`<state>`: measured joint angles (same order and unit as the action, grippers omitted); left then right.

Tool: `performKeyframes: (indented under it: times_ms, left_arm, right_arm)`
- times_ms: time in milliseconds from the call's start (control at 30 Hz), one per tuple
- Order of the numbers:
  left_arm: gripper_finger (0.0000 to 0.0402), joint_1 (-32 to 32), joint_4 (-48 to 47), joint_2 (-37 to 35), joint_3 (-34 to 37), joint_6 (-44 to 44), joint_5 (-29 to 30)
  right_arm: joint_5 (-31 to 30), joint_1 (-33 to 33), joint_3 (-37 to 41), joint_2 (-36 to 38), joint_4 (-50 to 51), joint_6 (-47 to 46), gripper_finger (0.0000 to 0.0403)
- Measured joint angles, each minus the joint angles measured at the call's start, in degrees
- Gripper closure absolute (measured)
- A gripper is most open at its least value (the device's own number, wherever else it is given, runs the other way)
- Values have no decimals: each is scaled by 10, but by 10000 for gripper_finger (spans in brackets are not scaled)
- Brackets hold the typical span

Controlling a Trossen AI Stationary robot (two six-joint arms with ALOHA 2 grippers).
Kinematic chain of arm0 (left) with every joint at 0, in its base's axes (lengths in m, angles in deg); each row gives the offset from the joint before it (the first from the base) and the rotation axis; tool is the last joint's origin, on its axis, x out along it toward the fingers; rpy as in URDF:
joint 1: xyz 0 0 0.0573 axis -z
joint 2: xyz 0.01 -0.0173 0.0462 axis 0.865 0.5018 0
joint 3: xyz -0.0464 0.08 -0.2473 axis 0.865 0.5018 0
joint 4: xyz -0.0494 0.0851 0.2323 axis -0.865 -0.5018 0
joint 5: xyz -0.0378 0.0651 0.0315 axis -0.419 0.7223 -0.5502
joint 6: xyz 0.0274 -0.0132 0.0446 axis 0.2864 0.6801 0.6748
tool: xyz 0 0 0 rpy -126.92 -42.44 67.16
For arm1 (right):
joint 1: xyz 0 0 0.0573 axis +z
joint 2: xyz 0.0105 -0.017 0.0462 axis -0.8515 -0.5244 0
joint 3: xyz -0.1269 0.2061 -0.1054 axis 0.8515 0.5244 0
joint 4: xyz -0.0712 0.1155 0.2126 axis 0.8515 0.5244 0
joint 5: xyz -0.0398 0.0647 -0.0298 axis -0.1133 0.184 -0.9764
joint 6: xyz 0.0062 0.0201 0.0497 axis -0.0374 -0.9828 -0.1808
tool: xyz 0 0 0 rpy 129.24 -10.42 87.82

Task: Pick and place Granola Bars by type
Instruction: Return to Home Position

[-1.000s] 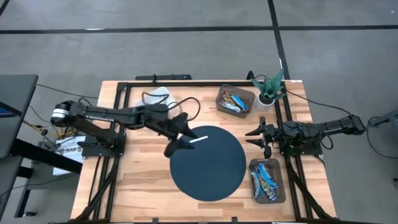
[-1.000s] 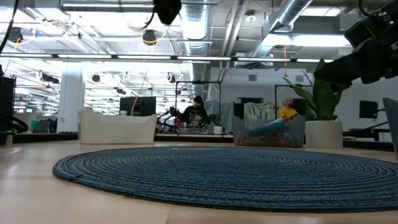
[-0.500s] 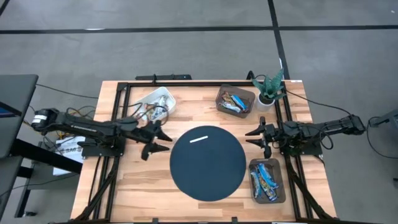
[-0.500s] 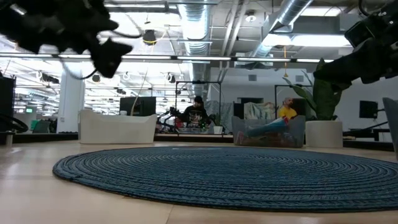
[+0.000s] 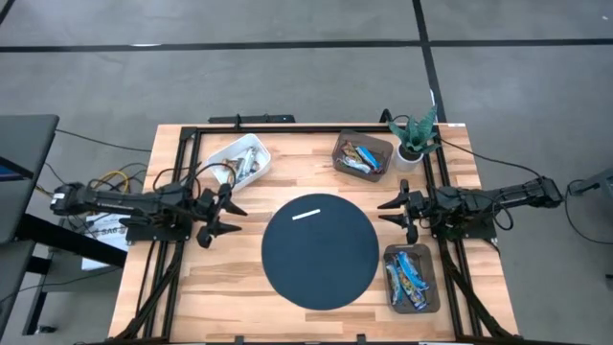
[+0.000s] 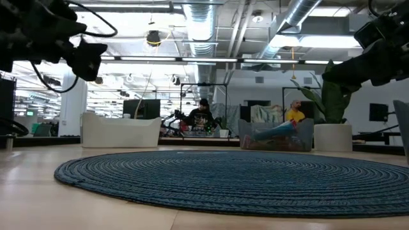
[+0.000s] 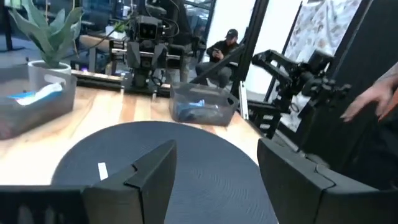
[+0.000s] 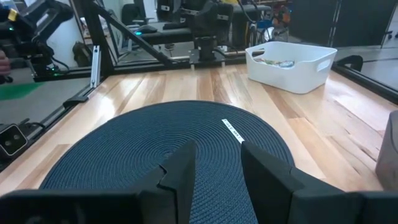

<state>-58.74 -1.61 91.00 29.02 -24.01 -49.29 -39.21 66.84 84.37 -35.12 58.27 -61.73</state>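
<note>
3 bins (image 5: 224, 156), 1 mat (image 5: 319, 251), 1 plant (image 5: 417, 134), 1 wht strip (image 5: 306, 214).

Place: robotics lab or workshop
Ceiling: bare ducts (image 6: 199, 22), strip lights
Floor: grey concrete (image 5: 287, 86)
Benches: wooden table (image 5: 220, 287) in a black frame, another arm rig (image 7: 146, 37) beyond
People: person (image 6: 202, 116) seated at a far bench

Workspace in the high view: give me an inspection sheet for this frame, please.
Surface: wooden table, round dark mat at centre.
Job's things: multicoloured granola bars in upper grey bin; blue granola bars in lower grey bin; more wrapped items in white bin; none on mat.
Clutter: thin white strip on mat; potted plant.
Grippers: left gripper open, empty, left of mat; right gripper open, empty, right of mat.
Cables: loose wires by left arm's base.
Surroundings: people beyond the table.
</note>
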Motion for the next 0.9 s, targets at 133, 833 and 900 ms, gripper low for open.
performKeyframes:
  times_ms: [133,833,900]
  left_arm:
    - [185,0,-80,-52,0,30,42]
    - [185,2,-204,-110,0,54,96]
    - [185,2,-204,-110,0,49,96]
  right_arm:
    - [0,0,0,0,0,0,280]
    - [0,0,0,0,0,0,280]
    - [0,0,0,0,0,0,280]
